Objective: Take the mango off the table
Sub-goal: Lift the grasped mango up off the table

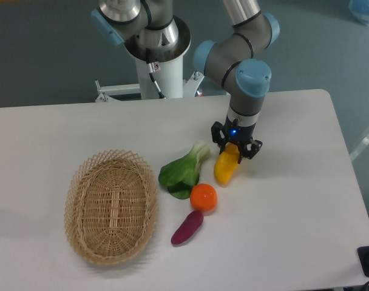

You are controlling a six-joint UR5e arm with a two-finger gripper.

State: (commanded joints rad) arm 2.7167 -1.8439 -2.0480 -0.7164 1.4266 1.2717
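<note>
The two-finger gripper (235,149) points down over the large white table (294,200), its jaws closed around the upper end of the smooth, elongated yellow-orange mango (226,168). The mango is tilted, its lower end pointing toward the round orange fruit (203,197); whether that end touches the table cannot be told. A leafy green vegetable (183,170) lies beside it, with a dark purple sweet potato (187,227) and an oval wicker basket (111,206) further left.
</note>
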